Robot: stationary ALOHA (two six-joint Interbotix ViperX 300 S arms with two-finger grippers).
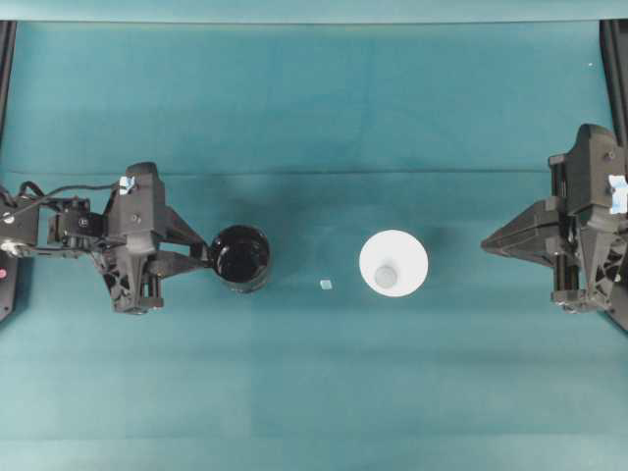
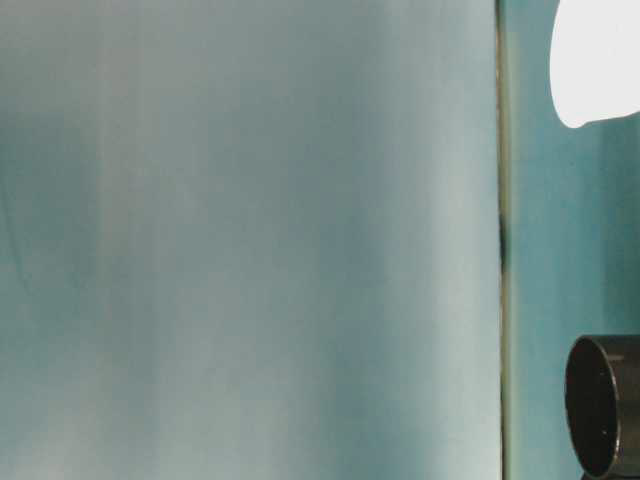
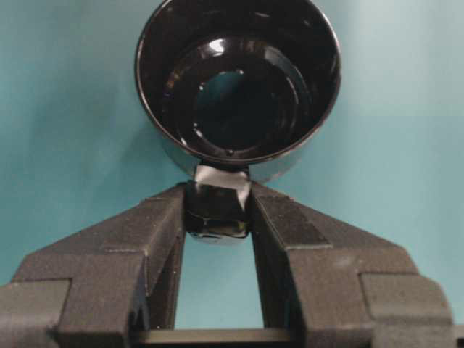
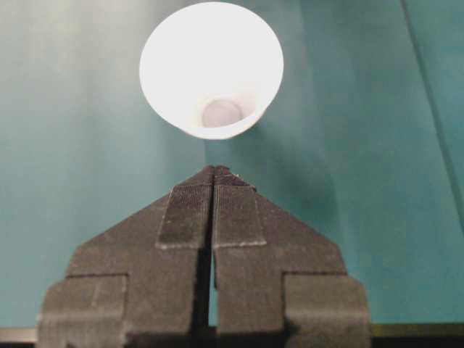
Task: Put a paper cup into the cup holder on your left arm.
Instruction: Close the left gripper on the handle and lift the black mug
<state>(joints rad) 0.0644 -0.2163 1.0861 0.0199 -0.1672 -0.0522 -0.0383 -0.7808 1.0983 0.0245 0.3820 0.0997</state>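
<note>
The glossy black cup holder [image 1: 240, 257] stands upright on the teal table, left of centre, its mouth open upward [image 3: 238, 80]; its rim also shows at the table-level view's lower right [image 2: 603, 405]. My left gripper [image 1: 204, 257] is shut on the holder's small side handle [image 3: 217, 221], one finger pressed on each side, with a strip of white tape [image 3: 221, 177] above. The white paper cup [image 1: 392, 263] stands upright to the right of centre, empty [image 4: 211, 69]. My right gripper [image 1: 486, 242] is shut on nothing [image 4: 214, 172], pointing at the cup from well to its right.
A tiny pale scrap [image 1: 326, 285] lies on the cloth between the holder and the cup. A blurred white shape, the cup [image 2: 598, 60], fills the table-level view's top right corner. Black frame rails [image 1: 616, 59] run along the table's far corners.
</note>
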